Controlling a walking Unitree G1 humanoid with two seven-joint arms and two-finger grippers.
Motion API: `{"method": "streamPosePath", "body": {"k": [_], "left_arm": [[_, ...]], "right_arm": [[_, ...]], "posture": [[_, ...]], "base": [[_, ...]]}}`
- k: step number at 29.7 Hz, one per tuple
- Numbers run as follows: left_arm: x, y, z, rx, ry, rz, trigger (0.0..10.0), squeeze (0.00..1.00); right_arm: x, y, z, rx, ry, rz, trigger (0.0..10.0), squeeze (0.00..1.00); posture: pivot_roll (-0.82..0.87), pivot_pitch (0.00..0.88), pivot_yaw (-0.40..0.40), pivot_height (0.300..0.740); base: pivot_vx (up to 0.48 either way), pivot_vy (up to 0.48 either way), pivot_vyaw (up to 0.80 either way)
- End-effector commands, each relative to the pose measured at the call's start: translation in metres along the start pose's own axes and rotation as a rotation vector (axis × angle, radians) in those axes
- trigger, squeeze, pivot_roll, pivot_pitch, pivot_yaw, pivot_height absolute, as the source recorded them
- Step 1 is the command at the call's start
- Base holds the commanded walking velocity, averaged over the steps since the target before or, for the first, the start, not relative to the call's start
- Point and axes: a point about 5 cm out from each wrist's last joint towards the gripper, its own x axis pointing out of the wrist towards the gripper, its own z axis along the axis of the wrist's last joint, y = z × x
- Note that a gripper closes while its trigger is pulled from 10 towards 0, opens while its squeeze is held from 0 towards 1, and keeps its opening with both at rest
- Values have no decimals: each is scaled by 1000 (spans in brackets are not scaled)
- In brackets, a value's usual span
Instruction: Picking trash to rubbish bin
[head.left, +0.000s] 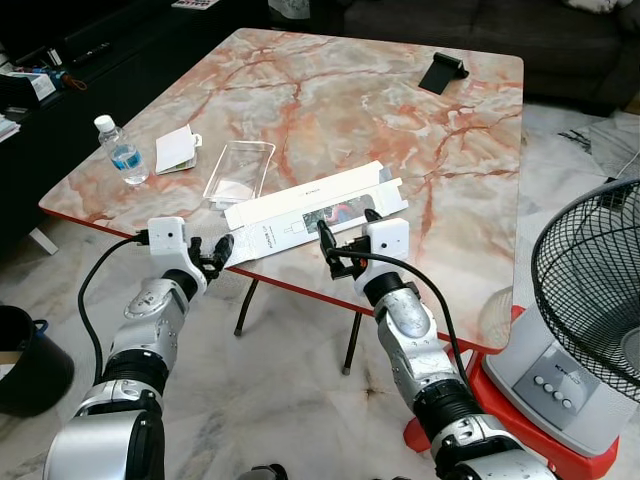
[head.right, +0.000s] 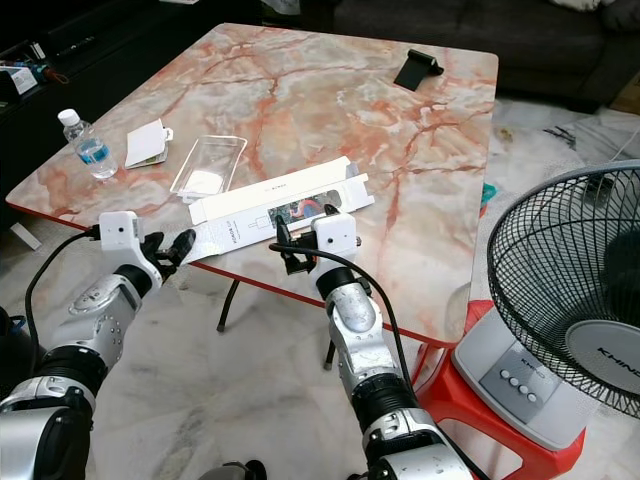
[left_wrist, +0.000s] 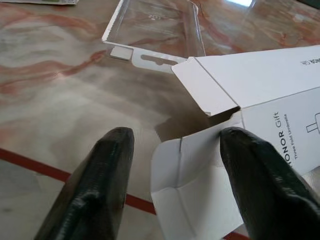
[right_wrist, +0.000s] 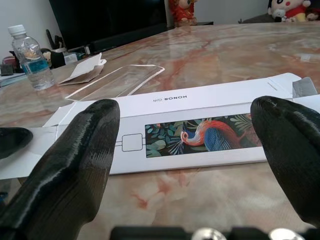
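- The left gripper (head.left: 218, 250) is wide open around the open end flap of the long white box (head.left: 315, 209).
- The right gripper (head.left: 345, 243) is wide open, with the box just in front of it on the table (head.left: 420, 140).

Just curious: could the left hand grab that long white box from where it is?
Probably yes. The left hand is open at the table edge, with the long white box's end flap between its fingers and nothing in the way.

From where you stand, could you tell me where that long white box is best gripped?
Probably across its narrow width, coming from the table's near edge. The long white box lies flat along that edge; the left claw already straddles its open end flap, the right claw is open just in front of its middle.
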Motion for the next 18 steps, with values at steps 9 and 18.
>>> {"method": "streamPosePath", "body": {"k": [9,18], "left_arm": [[1,-5,-1,-63,-1,-44,0,0],[0,-10,-3,-115,-11,-87,0,0]], "right_arm": [[1,2,3,8,-10,2,10000,0],[1,2,3,8,-9,-2,10000,0]], "posture": [[111,147,45,728],[114,148,46,728]], "base": [[0,0,0],[0,0,0]]}}
